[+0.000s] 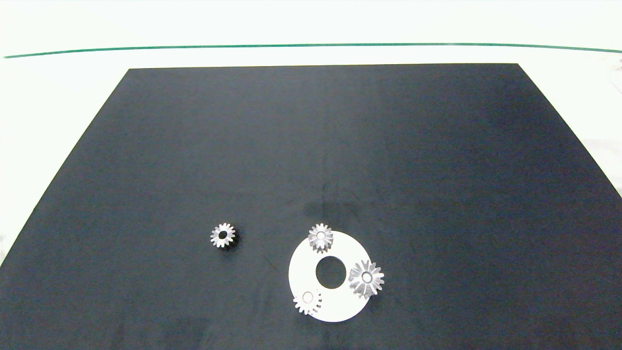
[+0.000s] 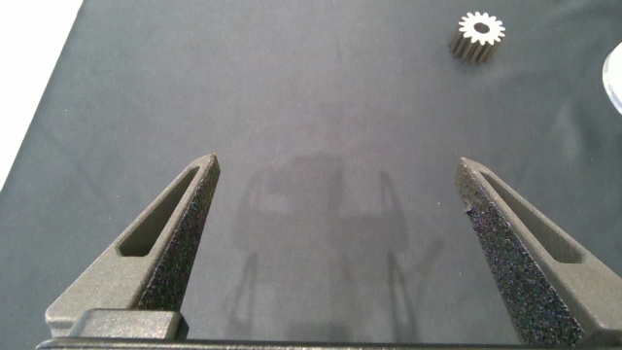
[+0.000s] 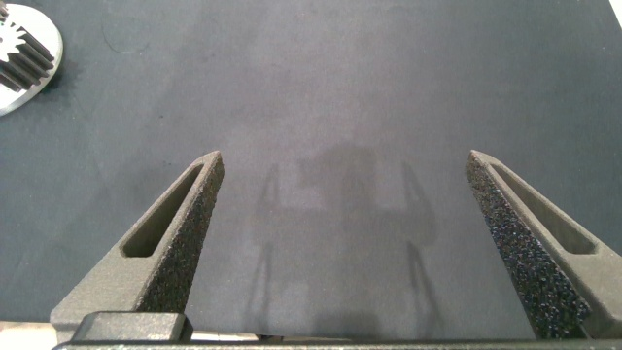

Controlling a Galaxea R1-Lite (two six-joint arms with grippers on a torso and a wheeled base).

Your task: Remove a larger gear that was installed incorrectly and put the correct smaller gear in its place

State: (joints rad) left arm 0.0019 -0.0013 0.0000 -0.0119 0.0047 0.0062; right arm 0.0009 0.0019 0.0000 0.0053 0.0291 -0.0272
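Sitting on mat: a white ring plate (image 1: 301, 272) is lying near the near edge of the black mat (image 1: 311, 146) that is covering the desk (image 1: 58, 87).
Larger gear (image 1: 366, 278): resting on the ring plate's right rim, long teeth overhanging onto the mat.
Other gears on plate: a short-toothed silver gear (image 1: 320, 237) is sitting at the far rim; a paler gear (image 1: 307, 301) is lying at the near-left rim.
Smaller gear (image 1: 223, 235): standing alone on the mat, left of the plate and apart from it.
Left end effector (image 2: 338, 199): hanging over bare mat, released, fingers spread wide, holding nothing; smaller gear lying ahead of it.
Right end effector (image 3: 344, 190): hovering over bare mat, released, fingers wide apart, empty.
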